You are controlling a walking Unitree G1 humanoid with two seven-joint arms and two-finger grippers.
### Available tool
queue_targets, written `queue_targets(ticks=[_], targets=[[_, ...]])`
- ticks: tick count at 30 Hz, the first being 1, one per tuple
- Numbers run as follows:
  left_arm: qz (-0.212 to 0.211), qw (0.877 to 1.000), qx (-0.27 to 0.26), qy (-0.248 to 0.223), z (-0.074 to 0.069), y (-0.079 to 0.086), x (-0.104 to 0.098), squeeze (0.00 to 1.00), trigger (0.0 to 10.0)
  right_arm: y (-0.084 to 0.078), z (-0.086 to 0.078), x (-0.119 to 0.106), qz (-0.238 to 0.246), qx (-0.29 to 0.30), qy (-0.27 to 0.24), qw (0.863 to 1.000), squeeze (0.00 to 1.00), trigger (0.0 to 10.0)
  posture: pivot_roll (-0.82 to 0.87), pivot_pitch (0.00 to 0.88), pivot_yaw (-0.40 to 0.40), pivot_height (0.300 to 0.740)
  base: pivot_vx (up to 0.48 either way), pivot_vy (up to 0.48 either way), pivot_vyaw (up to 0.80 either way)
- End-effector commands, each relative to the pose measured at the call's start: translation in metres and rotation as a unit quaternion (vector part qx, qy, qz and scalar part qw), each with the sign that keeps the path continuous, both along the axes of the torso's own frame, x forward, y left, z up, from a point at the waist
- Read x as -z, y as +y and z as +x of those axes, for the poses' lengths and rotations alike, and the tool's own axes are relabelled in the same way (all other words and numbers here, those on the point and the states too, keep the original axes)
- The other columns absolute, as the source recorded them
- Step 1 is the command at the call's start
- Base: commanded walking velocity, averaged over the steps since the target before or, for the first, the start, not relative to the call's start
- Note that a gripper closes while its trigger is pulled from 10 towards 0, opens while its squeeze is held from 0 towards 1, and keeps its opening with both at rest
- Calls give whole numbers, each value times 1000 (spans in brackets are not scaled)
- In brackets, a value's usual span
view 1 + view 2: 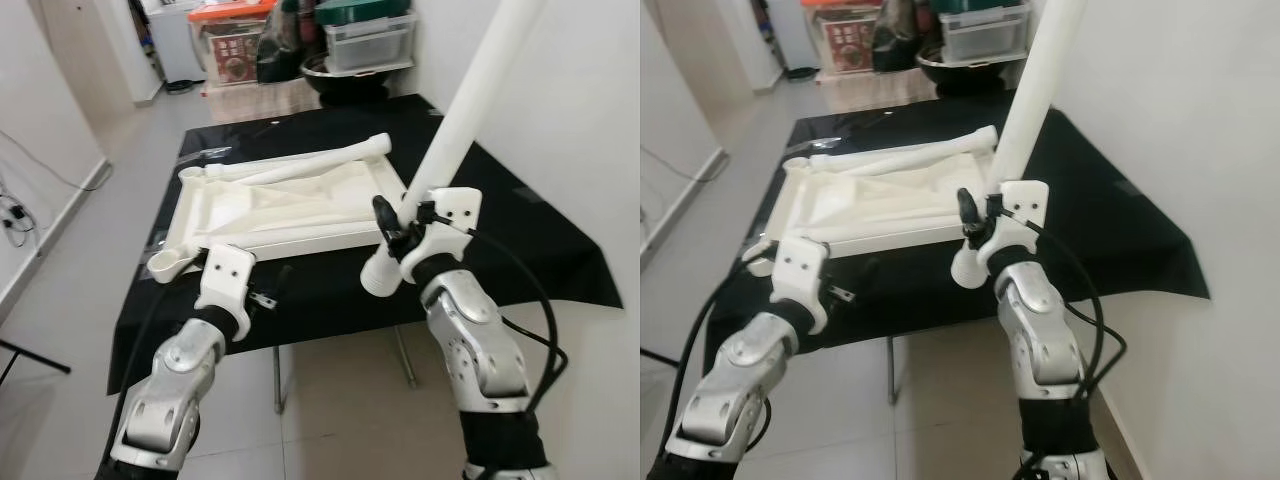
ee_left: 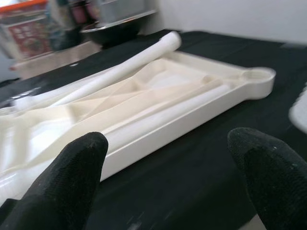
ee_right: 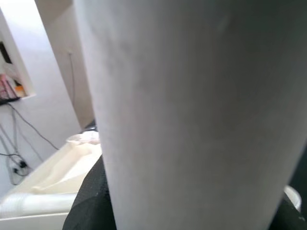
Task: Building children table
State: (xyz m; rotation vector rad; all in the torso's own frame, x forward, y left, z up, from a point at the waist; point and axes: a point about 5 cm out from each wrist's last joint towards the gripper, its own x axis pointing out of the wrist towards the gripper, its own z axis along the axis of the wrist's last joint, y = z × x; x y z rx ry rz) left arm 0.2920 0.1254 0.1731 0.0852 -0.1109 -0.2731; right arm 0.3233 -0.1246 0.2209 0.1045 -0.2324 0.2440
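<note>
A long white leg (image 1: 470, 100), likely light, stiff and smooth, is held tight near its low end by the right gripper (image 1: 400, 235), while the left gripper (image 1: 265, 290) is spread open near the tabletop (image 1: 290, 205).

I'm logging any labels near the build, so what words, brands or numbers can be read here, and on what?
No text can be read.
Red printed box on a raised pale surface beyond the black table: it carries print, too small and blurred to read.
White tabletop, the table leg in the right gripper: no markings seen.
</note>
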Motion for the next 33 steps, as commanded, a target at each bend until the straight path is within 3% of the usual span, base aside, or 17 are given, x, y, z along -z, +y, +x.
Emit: queue_targets(ticks=[1, 8, 15, 22, 27, 33], targets=[[3, 1000, -1, 13, 2, 2, 7, 0, 10000, 5, 1, -6, 8, -15, -11, 1000, 0, 10000, -31, 0, 79, 740, 334, 0, 0], [-6, 1000, 14, 10, 3, -4, 6, 0, 10000, 12, 0, -7, 5, -34, -19, 999, 0, 10000, -35, 0, 68, 740, 304, 0, -359], [-12, 999, 29, 23, -7, -12, 12, 0, 10000, 18, -9, -6, -1, -65, -27, 998, 0, 10000, -35, 0, 66, 740, 280, 0, 0], [-24, 999, 17, 35, -9, -14, 18, 0, 10000, 20, -12, -1, -8, -80, -21, 997, 0, 10000, -24, 7, 66, 740, 0, 0, 0], [-32, 998, 17, 47, -28, -6, 26, 0, 10000, 24, -20, 2, -33, -119, -19, 992, 0, 10000, -19, 69, 49, 740, 0, -180, 0], [-29, 998, -21, 55, -32, -2, 26, 0, 10000, 30, -26, 7, -64, -152, -9, 986, 0, 10000, -7, 123, 49, 740, 0, -303, 510]])
